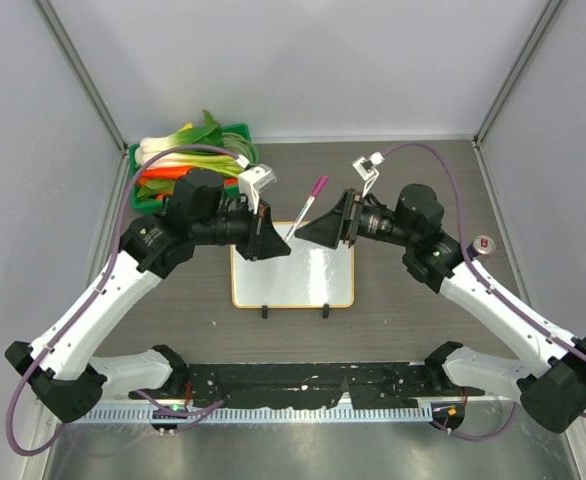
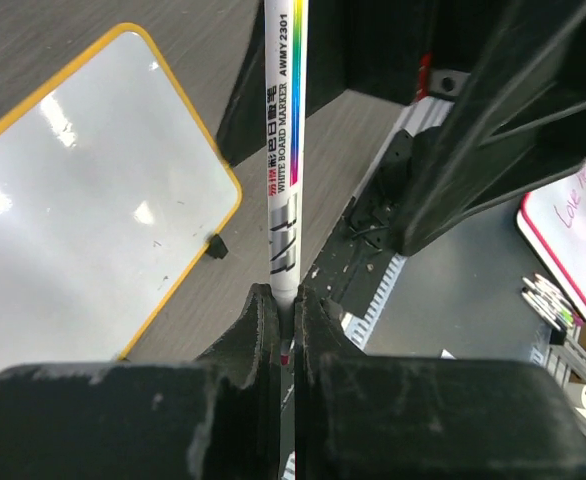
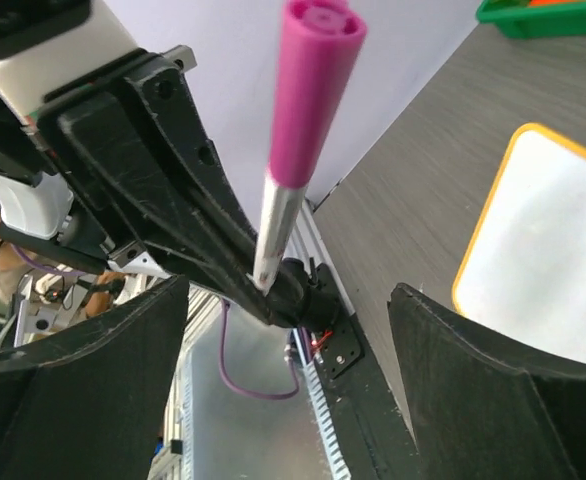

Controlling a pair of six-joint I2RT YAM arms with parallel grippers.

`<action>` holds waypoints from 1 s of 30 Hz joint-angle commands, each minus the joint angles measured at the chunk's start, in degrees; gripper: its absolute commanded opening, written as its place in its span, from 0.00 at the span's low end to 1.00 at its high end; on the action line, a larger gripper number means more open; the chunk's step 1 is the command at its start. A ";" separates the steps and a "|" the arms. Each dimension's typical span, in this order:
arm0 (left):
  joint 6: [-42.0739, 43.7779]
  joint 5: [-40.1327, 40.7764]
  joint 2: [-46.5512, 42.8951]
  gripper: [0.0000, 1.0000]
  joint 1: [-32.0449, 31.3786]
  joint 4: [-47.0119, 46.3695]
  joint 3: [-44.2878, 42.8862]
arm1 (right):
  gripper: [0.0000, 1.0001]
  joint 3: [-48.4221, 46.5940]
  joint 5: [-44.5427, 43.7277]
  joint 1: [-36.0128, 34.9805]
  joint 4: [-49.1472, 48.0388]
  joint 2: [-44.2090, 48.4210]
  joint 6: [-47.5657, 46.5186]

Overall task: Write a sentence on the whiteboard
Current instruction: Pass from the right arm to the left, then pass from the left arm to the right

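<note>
The whiteboard (image 1: pixel 293 275) lies flat at mid-table with an orange-yellow frame and two black feet on its near edge. Its surface is blank; no pink sentence shows on it. My left gripper (image 1: pixel 283 240) is shut on the lower end of a white marker (image 1: pixel 303 212), whose pink cap (image 1: pixel 319 186) points up and away. In the left wrist view the marker (image 2: pixel 283 150) rises from my shut gripper (image 2: pixel 285 305), with the whiteboard (image 2: pixel 83 210) at left. My right gripper (image 1: pixel 310 230) is open, facing the marker. In the right wrist view the capped marker (image 3: pixel 311 110) stands beyond my open gripper (image 3: pixel 288 340); the whiteboard (image 3: pixel 548 250) is at right.
A green basket (image 1: pixel 235 130) of leeks and carrots stands at the back left. A small red-and-white object (image 1: pixel 484 243) lies at the right by the right arm. Grey walls close in the back and sides. A pink-framed board (image 2: pixel 573 220) shows off the table.
</note>
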State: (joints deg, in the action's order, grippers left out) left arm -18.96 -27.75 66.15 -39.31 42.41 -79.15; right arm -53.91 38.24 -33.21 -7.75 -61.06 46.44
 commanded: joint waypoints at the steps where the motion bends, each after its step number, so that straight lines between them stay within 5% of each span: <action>1: 2.08 -8.10 -0.59 0.00 0.64 0.12 -0.56 | 0.78 -3.48 -1.41 -2.99 -5.43 -2.65 -1.52; 8: 3.23 -9.34 -0.14 0.00 0.90 0.83 0.31 | 0.56 -3.31 -0.97 -3.44 -6.22 -2.93 -1.26; 30: 6.39 -11.28 -0.58 0.00 2.04 3.46 2.07 | 0.31 -0.85 5.35 -3.26 -7.54 -0.82 1.72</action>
State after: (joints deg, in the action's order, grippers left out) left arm -14.04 -37.76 66.37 -37.76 44.56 -77.23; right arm -54.83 41.34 -36.53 -11.68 -64.47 47.27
